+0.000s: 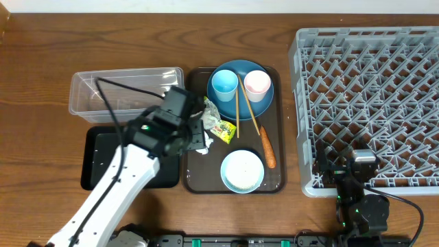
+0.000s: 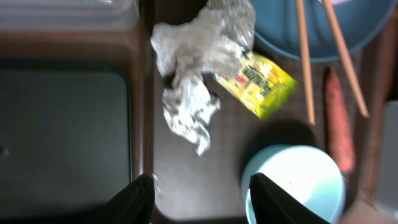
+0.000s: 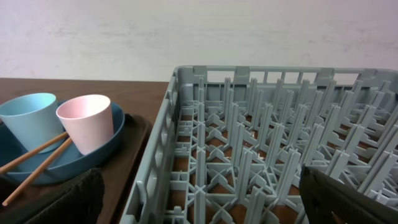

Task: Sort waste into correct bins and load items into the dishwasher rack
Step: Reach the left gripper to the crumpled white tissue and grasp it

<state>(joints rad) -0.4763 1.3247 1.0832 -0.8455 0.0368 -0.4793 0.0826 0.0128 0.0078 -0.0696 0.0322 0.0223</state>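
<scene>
Crumpled white tissue (image 2: 193, 81) lies on the brown serving tray (image 1: 206, 180), touching a yellow-green wrapper (image 2: 258, 84). My left gripper (image 2: 202, 199) hangs just short of the tissue, its fingers apart with nothing between them. An orange carrot (image 1: 267, 147) lies by the pale blue bowl (image 1: 242, 171). The dark blue plate (image 1: 240, 68) carries a light blue cup (image 1: 224, 84) and a pink cup (image 1: 257, 84). Chopsticks (image 1: 250, 116) lean off its rim. My right gripper (image 3: 202, 199) is wide open over the near left corner of the dishwasher rack (image 1: 370, 103).
A clear tub (image 1: 123, 86) stands at the back left. A black tray (image 1: 103, 158) lies in front of it, partly under my left arm. The rack fills the right side of the table.
</scene>
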